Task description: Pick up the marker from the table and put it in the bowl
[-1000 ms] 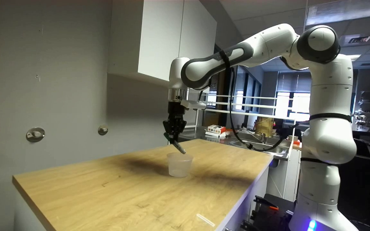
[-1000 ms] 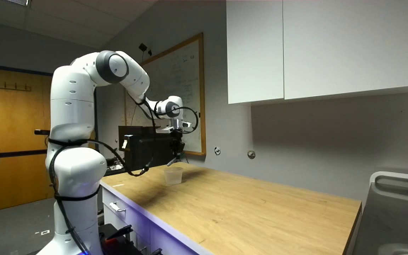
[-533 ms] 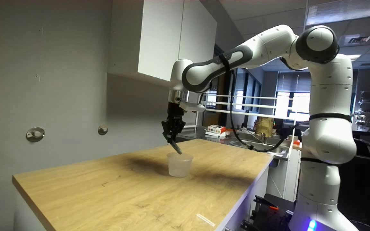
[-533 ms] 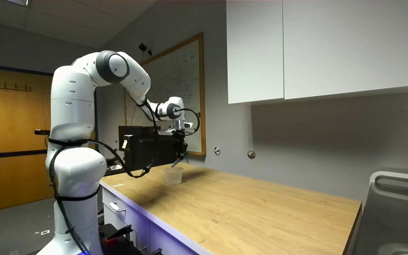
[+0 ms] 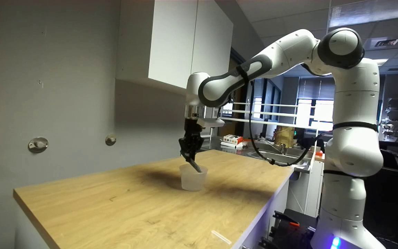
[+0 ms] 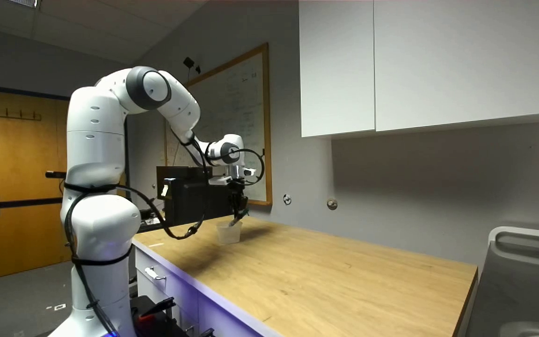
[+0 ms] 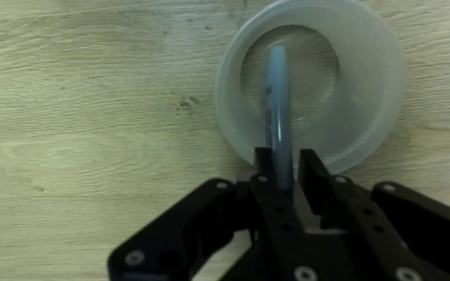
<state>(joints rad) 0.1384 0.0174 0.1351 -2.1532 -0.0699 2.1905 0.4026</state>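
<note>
In my wrist view the marker slants between the fingers of the gripper, a gap showing beside one finger, so I can't tell whether I have it clamped. In both exterior views its free end points down into the mouth of the translucent bowl, upright on the bench.

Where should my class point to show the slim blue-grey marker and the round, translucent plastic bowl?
Slim blue-grey marker [image 7: 279, 105]: wrist view, middle of its visible barrel.
Round, translucent plastic bowl [image 5: 193, 181]: in an exterior view, on its outer wall.
</note>
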